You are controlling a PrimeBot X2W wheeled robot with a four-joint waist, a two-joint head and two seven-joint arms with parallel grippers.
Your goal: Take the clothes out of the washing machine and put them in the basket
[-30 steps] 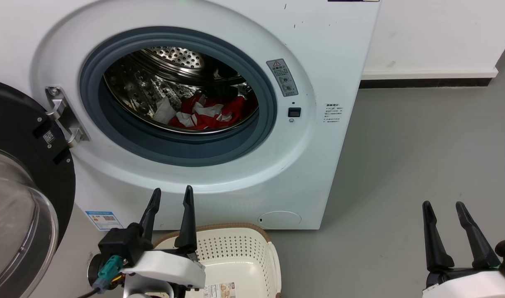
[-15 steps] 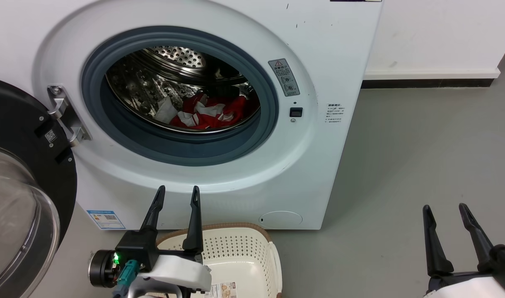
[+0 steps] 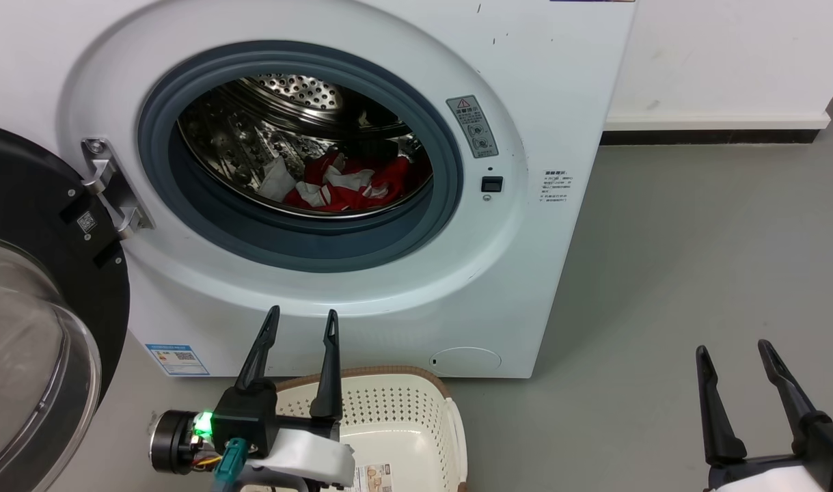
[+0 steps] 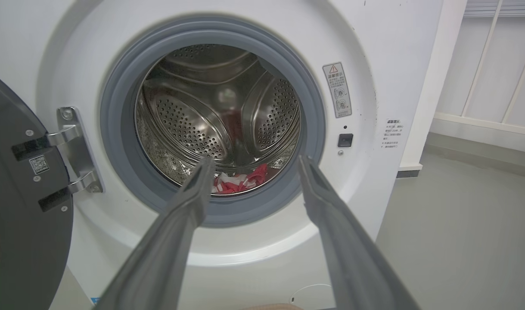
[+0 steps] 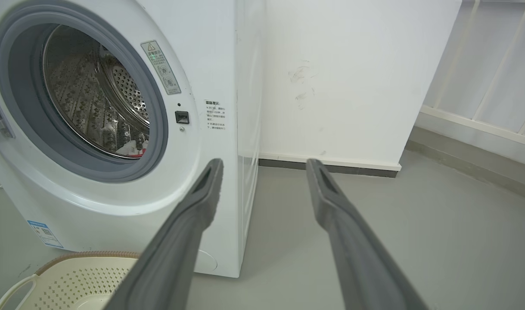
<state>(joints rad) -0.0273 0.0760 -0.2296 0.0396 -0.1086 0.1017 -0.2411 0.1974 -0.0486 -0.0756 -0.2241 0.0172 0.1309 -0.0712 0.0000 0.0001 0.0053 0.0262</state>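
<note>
Clothes (image 3: 341, 184): red & white heap at approx 6 o'clock in the drum (image 3: 252, 130), a bit toward 5. Soft stuff, so it has slumped to the lowest part of the curve. Nothing grips it, and none of it hangs over the grey seal (image 3: 307, 249).

Washing machine (image 3: 525, 287): porthole wide open. The door (image 3: 47, 225) is swung out to 9 o'clock on its hinge (image 3: 112, 188), which leaves a straight path in from the front.

Basket (image 3: 389, 374) sits on the floor (image 3: 662, 239) at 6 o'clock of the porthole, just in front of the machine's base, prob so a pulled garment needs only a short drop. No fabric in the part of it that shows.

Left gripper (image 3: 302, 313) hangs over the basket's 10 o'clock corner, fingers pointing to 12 at the machine front below the porthole. Jaws fully open, nothing btwn them. Its wrist view frames the heap btwn the fingers, so I'd judge it's lined up for a reach in. It's outside the seal, reach not yet made.

Right gripper (image 3: 732, 347) is at 4 o'clock of the machine, well apart over bare floor, jaws likewise apart & empty. Looks parked out of the way.

Next, imo: left arm must clear the seal lip, then dip to the heap. The risk is pinching only a loose fold, or dragging fabric against the lip
</note>
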